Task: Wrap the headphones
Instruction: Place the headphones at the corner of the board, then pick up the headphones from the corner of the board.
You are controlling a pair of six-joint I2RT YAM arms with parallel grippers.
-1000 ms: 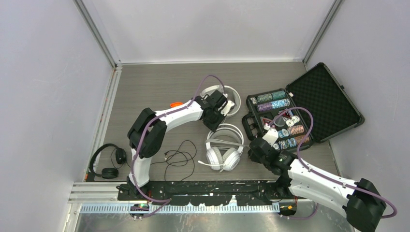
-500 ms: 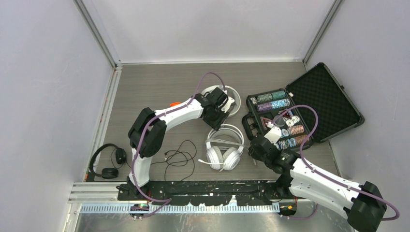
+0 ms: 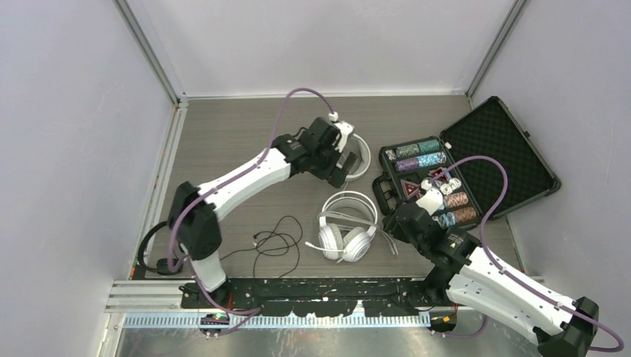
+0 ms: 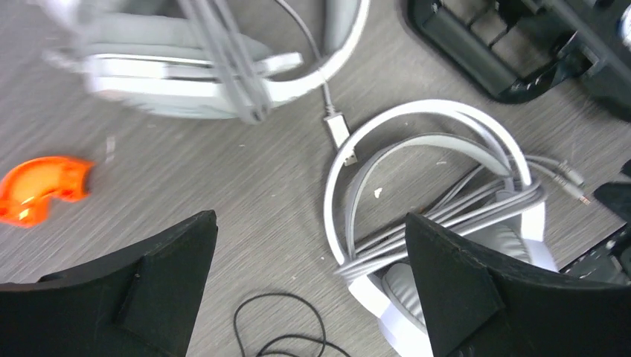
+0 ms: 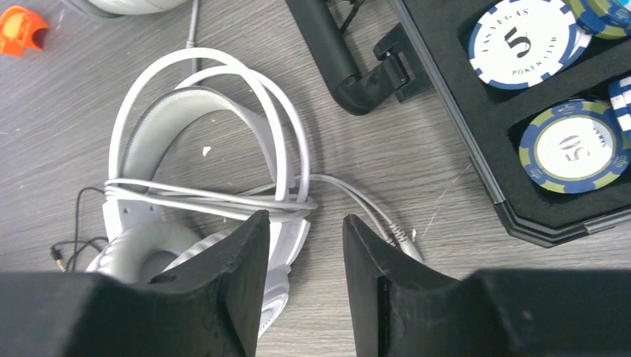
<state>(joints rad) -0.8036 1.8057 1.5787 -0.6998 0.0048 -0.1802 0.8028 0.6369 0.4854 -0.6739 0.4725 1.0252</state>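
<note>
Case (image 3: 495, 149) open, poker chips (image 3: 420, 152) in foam slots; white headphones (image 3: 344, 227) beside.

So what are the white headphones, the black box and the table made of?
The white headphones look like smooth, shiny plastic, with soft grey padding under the band. The black case seems lined with bumpy foam; its dimpled lid shows that. The table looks like grey wood-grain board, possibly laminate.
</note>
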